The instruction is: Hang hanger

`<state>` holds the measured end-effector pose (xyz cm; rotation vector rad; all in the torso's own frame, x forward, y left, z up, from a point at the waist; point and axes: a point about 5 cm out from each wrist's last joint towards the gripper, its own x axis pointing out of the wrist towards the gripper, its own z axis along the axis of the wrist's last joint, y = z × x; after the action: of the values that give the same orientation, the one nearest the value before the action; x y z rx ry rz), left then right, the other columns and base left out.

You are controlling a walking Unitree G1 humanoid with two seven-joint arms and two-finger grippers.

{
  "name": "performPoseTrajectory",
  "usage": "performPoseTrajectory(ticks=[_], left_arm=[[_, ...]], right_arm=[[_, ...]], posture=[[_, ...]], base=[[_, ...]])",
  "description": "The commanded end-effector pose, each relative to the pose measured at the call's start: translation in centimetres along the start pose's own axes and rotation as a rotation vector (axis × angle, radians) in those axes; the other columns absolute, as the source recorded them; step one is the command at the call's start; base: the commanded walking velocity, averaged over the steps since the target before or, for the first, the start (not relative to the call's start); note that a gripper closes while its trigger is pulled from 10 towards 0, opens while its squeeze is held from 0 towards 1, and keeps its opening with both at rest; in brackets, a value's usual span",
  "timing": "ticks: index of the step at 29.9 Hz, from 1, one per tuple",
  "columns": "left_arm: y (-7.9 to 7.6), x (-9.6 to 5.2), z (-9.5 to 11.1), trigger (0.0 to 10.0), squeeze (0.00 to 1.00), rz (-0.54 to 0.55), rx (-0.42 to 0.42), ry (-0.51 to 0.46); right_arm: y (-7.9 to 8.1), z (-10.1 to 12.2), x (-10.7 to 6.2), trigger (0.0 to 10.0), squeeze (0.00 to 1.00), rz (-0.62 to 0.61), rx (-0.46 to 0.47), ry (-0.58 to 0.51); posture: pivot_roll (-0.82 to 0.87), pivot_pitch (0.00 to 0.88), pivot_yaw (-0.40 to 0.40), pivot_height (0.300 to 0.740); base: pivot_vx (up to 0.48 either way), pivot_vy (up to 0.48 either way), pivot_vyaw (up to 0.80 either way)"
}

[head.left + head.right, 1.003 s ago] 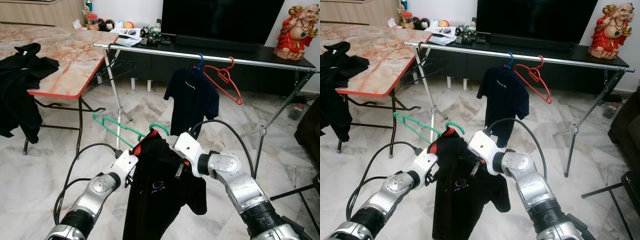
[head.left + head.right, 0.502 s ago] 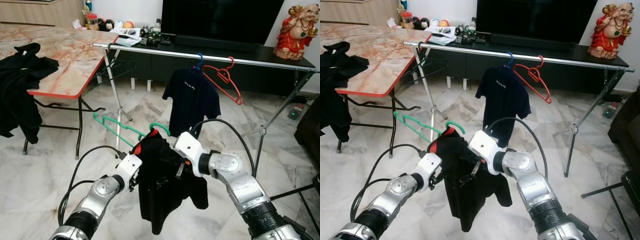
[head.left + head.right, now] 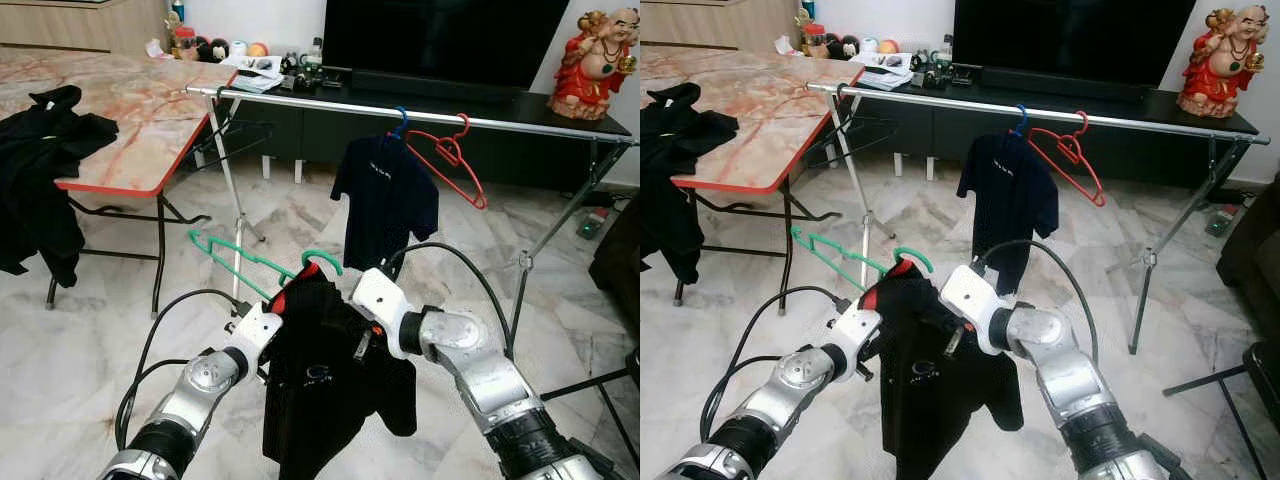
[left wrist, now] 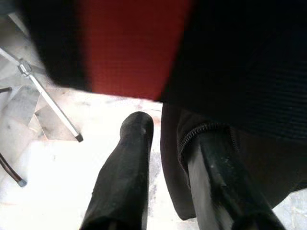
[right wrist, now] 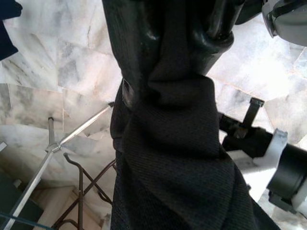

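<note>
A green hanger [image 3: 240, 255] carries a black shirt [image 3: 320, 390] with a red collar lining, held up low in front of me between both arms. My right gripper [image 5: 182, 43] is shut on a bunch of the shirt's cloth near the collar. At the shirt's left shoulder is my left gripper [image 4: 170, 129], its fingers [image 4: 127, 163] apart, with a fold of cloth lying against one of them. The silver clothes rail [image 3: 420, 112] stands beyond, higher than the hanger's hook [image 3: 322, 258].
On the rail hang a dark blue shirt [image 3: 385, 200], a red hanger [image 3: 450, 160] and a black hanger [image 3: 235, 135]. A marble-top folding table [image 3: 130, 110] with black clothes [image 3: 40, 170] stands at the left. Behind the rail are a TV bench and a red statue [image 3: 590, 60].
Half a second ago the shirt's lower part already hung down below the grippers, as it does now. The hanger has stayed at about the same height.
</note>
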<state>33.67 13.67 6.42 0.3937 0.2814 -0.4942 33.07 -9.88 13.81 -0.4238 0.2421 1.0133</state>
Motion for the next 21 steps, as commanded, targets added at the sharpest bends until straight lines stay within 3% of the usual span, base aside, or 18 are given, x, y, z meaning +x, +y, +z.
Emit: performPoseTrajectory(ticks=[1, 21], left_arm=[[0.13, 0.07, 0.12, 0.0, 0.00, 0.009, -0.009, -0.005], [0.06, 0.12, 0.27, 0.0, 0.00, 0.006, -0.027, -0.022]], right_arm=[[-0.13, 0.41, -0.19, 0.0, 0.00, -0.006, -0.011, -0.017], [-0.20, -0.20, -0.19, 0.0, 0.00, -0.012, 0.002, 0.000]], posture=[[0.00, 0.054, -0.070, 0.740], [0.00, 0.056, -0.067, 0.740]], base=[[0.000, 0.000, 0.00], [0.000, 0.000, 0.00]])
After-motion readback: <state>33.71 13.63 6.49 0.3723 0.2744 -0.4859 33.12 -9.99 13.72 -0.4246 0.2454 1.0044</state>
